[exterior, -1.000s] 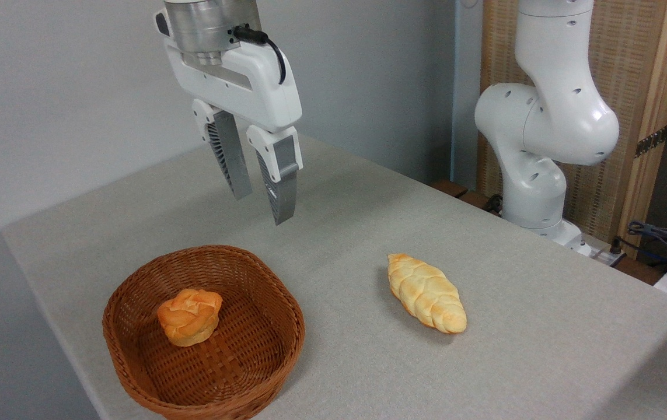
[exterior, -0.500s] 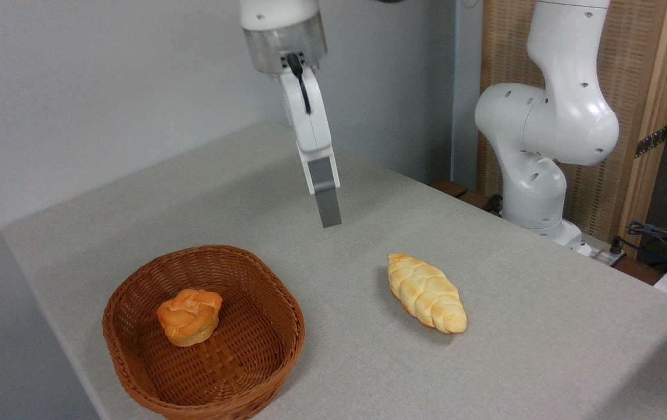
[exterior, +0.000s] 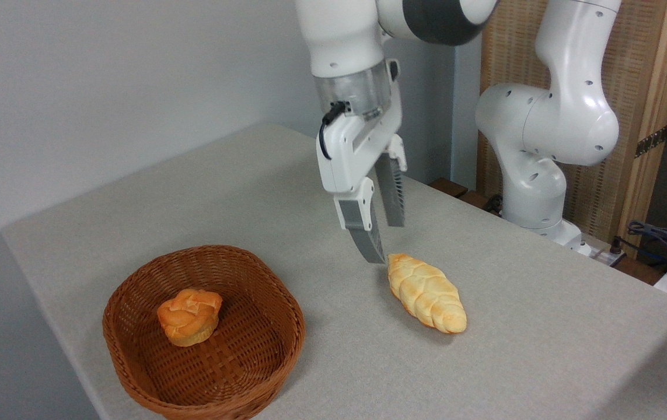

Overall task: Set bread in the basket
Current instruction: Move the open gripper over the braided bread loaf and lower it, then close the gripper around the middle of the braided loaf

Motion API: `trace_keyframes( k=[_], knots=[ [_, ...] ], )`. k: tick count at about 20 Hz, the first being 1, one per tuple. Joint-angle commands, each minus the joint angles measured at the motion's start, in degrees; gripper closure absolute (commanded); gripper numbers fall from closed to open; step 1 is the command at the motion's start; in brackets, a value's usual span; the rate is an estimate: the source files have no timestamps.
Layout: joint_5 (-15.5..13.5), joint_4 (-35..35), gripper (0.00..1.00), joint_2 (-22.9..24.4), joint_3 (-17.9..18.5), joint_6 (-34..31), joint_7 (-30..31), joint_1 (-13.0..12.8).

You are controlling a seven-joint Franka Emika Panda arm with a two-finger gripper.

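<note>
Grey table — open end effector above bread

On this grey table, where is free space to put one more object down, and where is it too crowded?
Free: the grey table right of the long braided golden loaf, and the strip between loaf and round reddish-brown wicker basket. Crowded: around the loaf's far tip, where the gripper hangs open; the basket holds a small orange-brown bun.

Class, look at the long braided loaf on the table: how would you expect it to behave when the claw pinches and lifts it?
The braided loaf looks stiff, so it probably lifts without sagging. Its ridged crust likely gives grip rather than slipping. Long and tapered, it may pivot if pinched near the tip where the open claw hovers instead of mid-body.
</note>
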State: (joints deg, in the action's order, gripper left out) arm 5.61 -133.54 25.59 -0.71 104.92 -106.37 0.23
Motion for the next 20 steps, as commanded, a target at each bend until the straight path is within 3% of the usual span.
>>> trace_keyframes(
  k=[1,4,5,8,9,12,13,15,20],
  knots=[
    [2.82,-4.27,0.00,2.27,3.43,1.69,-9.00,-1.90],
    [5.62,-5.76,0.00,2.27,3.52,1.87,-13.94,-1.90],
    [7.55,-6.55,0.00,2.27,3.52,2.30,-14.04,-3.03],
    [9.68,-8.05,0.00,2.18,3.70,4.06,-14.04,-5.23],
    [9.85,-8.66,0.00,2.18,5.53,4.85,-13.86,-7.33],
    [10.03,-9.02,0.00,3.14,17.37,5.73,-13.95,-16.20],
    [10.73,-9.11,0.00,3.41,19.24,5.73,-13.95,-17.62],
    [13.10,-9.63,0.00,3.50,19.35,5.82,-13.95,-18.51],
    [13.37,-10.69,0.00,3.50,19.69,5.74,-13.86,-19.48]
  ],
)
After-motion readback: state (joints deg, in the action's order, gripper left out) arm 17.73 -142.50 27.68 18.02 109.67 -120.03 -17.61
